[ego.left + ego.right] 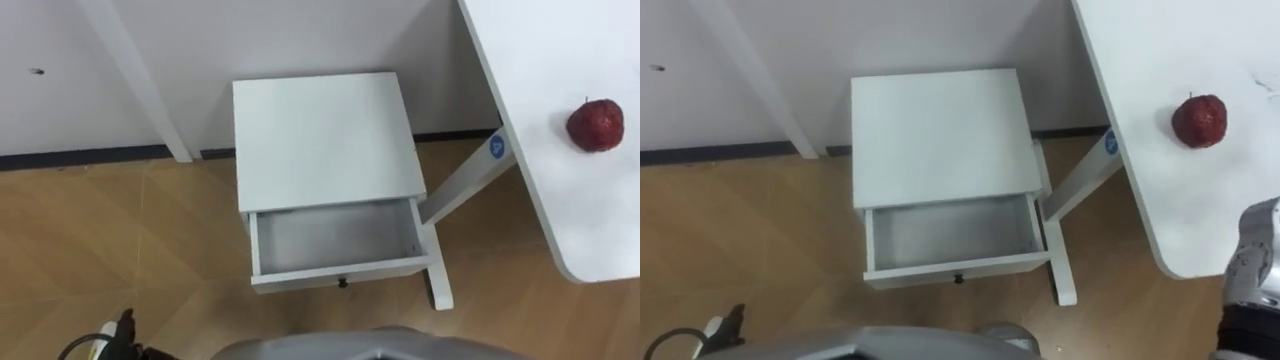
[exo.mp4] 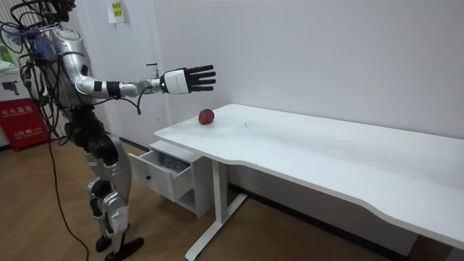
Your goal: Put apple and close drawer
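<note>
Reaching with right robot hand, fingers straight and spread, above and beside apple on bench. Next: lowering onto apple, curling round it; drawer open.

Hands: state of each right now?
Left hand: cannot tell, just a dark bit at the lower left edge.
Right hand: open, fingers straight, empty; apple lies on the table.

The cabinet and its drawer look like smooth matt white painted board, the table top likewise smooth and white, the floor warm wood-grain planks with slight sheen, the apple dull-skinned
</note>
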### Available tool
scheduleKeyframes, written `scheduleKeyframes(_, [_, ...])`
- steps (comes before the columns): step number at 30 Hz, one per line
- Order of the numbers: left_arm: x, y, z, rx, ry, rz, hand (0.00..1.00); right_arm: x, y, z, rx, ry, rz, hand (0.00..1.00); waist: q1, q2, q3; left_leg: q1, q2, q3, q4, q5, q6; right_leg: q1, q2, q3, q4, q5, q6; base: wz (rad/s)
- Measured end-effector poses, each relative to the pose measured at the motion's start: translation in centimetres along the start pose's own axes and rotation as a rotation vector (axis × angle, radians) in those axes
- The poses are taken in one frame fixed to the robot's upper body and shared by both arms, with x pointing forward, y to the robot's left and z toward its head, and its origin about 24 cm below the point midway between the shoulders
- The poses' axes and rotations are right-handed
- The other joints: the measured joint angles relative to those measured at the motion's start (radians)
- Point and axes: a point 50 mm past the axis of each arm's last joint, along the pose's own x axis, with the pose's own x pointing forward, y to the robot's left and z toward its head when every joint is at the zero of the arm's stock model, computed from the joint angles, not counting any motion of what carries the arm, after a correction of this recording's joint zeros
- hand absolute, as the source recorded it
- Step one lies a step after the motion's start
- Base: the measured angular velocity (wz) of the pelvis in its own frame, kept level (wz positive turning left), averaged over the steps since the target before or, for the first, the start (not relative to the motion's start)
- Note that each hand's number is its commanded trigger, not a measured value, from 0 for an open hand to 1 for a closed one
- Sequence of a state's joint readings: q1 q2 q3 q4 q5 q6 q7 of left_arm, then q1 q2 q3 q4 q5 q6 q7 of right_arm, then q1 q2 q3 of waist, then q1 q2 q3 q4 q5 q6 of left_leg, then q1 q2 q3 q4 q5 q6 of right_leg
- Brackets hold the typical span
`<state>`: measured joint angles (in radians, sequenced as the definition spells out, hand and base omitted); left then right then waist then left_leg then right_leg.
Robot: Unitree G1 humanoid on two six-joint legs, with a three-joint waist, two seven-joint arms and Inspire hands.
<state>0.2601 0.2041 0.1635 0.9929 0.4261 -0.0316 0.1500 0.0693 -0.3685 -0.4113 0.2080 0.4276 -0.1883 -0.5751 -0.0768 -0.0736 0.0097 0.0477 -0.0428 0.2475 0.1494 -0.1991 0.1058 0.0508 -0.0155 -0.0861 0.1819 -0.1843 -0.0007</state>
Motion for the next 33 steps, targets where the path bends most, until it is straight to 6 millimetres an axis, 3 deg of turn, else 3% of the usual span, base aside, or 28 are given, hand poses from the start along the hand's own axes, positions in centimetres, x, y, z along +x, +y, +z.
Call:
scheduleKeyframes(7, [0.0, 0.0, -0.1, 0.017, 0.003, -0.005, 0.0, -0.5, 1.8, -0.6, -0.047, 0.013, 0.169, 0.0, 0.013, -0.01, 0.0017, 0.0, 0.0, 0.0, 0.0, 0.0, 0.0, 0.005, 0.0, 0.002, 0.001, 0.0, 0.0, 0.0])
scheduleKeyframes(17, [-0.1, 0.4, -0.8, 0.042, 0.023, -0.013, 0.0, -0.4, 1.9, -2.8, -0.149, 0.114, 0.352, 0.0, 0.044, -0.023, -0.002, 0.011, 0.0, 0.001, 0.002, 0.0, 0.0, 0.008, 0.0, 0.002, 0.002, 0.0, 0.0, 0.0])
scheduleKeyframes(33, [-0.1, 0.2, -1.1, 0.041, 0.037, -0.046, 0.0, -0.4, 1.6, -3.7, -0.217, 0.149, 0.428, 0.0, 0.055, -0.019, -0.0034, 0.016, 0.001, -0.001, 0.01, 0.0, 0.0, 0.019, 0.0, 0.002, 0.001, 0.0, 0.0, 0.0])
